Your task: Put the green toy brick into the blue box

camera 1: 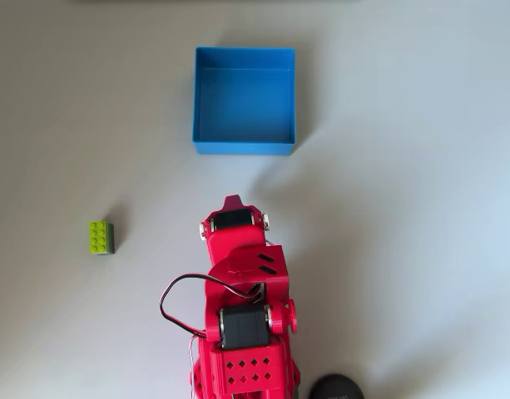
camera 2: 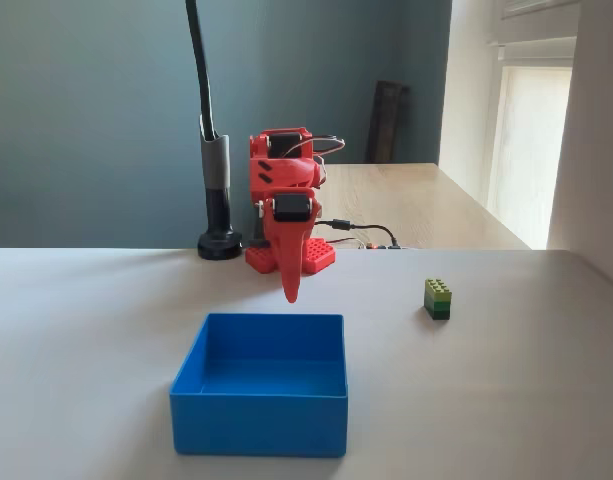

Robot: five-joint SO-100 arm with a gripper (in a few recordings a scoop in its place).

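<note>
- The red two-finger gripper (camera 2: 292,290) hangs point-down above the table, its fingers pressed together into one narrow tip with nothing between them; the jaws are clenched and empty.
- In the overhead view the gripper (camera 1: 232,202) shows as a small red point at the front of the arm, between the box and the arm's base.
- The red plastic robot arm (camera 1: 242,299) is folded back over its base, with a black cable looping off its left side in the overhead view.
- The square bright blue plastic box (camera 1: 244,147), low-walled and flat-bottomed, sits on the table just ahead of the gripper tip, apart from it; in the fixed view the blue box (camera 2: 258,422) lies nearest the camera, with nothing in it.
- The small lime-green studded plastic toy brick (camera 1: 101,237) rests upright on the table, well apart from box and gripper, to the arm's left in the overhead view.
- In the fixed view the brick (camera 2: 437,298) stands to the right of the gripper.
- The pale matte table (camera 2: 76,340) carries all of these.
- A black round-based post (camera 2: 217,190) stands behind the arm.
</note>
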